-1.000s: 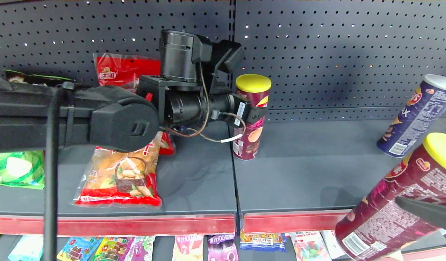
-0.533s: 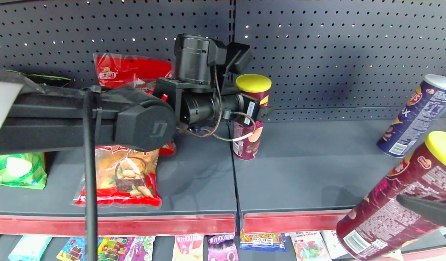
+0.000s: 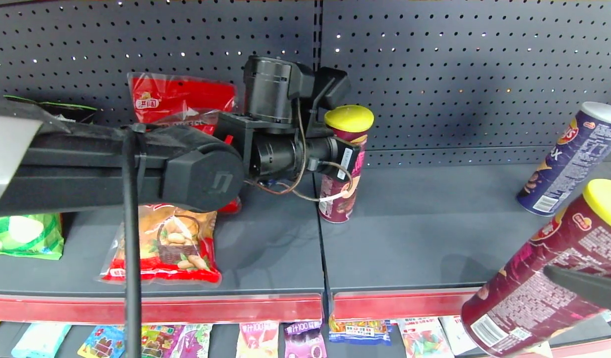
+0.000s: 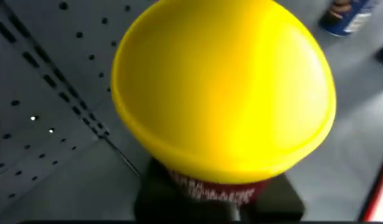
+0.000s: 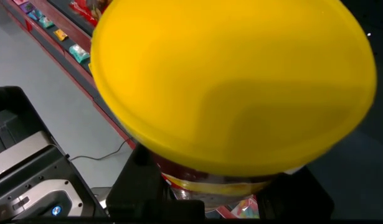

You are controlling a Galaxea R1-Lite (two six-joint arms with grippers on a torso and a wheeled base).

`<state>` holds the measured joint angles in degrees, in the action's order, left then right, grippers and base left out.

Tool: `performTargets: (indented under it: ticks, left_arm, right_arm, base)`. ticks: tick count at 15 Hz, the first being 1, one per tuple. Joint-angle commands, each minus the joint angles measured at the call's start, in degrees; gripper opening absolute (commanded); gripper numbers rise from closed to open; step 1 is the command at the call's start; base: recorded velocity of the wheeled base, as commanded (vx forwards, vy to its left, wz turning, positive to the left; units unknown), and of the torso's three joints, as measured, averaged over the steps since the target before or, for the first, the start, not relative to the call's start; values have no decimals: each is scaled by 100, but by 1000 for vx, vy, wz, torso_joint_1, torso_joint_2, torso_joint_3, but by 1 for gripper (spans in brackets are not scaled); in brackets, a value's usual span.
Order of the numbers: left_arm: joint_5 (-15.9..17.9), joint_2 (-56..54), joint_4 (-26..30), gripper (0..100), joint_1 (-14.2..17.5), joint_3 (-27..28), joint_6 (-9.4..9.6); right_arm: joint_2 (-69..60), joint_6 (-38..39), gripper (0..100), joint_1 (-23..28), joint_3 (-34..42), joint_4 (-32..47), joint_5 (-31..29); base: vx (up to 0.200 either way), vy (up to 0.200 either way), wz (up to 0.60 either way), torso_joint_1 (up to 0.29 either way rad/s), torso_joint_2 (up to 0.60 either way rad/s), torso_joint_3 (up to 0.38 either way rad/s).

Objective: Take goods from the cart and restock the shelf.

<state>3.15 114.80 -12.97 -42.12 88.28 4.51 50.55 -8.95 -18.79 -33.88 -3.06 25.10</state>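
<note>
While left hand (image 3: 350,156) tight on a maroon can (image 3: 337,200) on the shelf (image 3: 414,233), right hand (image 3: 564,283) tight on a tilted can (image 3: 526,296)

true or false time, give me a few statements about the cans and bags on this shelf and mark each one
1. The left tool grips a maroon can on the shelf. True.
2. The blue can has a yellow lid. False: its lid is white.
3. The right tool holds a second maroon can, tilted, at the shelf's front edge. True.
4. The peanut bag lies on the robot's right of the maroon can. False: it lies on the robot's left of it.
</note>
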Motion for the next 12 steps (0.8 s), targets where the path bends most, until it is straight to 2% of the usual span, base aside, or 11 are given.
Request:
performTargets:
  ticks: [1,2,3,5,6,7,8,9,12]
  left_arm:
    - [266,-423,-12,0,28,-373,6]
    - [424,-564,-12,0,28,-532,6]
    - [793,-810,-12,0,28,-795,41]
    - [1250,-1118,-12,0,2,-1120,111]
    - [1373,-1170,-12,0,2,-1191,191]
    - [1558,-1258,-12,0,2,-1340,463]
    - [1566,-1258,-12,0,2,-1349,481]
    - [1698,-1302,-12,0,2,-1498,727]
    - [2278,-1285,-21,0,-7,-1569,771]
  right_arm:
    - [-11,-2,0,-2,-5,-2,4]
    - [-11,-2,0,-2,-5,-2,4]
    - [-11,-2,0,-2,4,-2,4]
    - [-11,-2,0,-2,4,-2,4]
    - [-11,-2,0,-2,4,-2,4]
    - [-11,-2,0,-2,4,-2,12]
    - [-11,-2,0,-2,4,-2,12]
    - [-2,-2,0,-2,4,-2,12]
    - [-2,-2,0,-2,-5,-2,12]
  base:
    - [0,0,0,0,0,0]
    - [0,0,0,0,0,0]
    - [0,0,0,0,0,0]
    - [0,0,0,0,0,0]
    - [0,0,0,0,0,0]
    - [0,0,0,0,0,0]
    - [0,0,0,0,0,0]
    - [0,0,0,0,0,0]
    - [0,0,0,0,0,0]
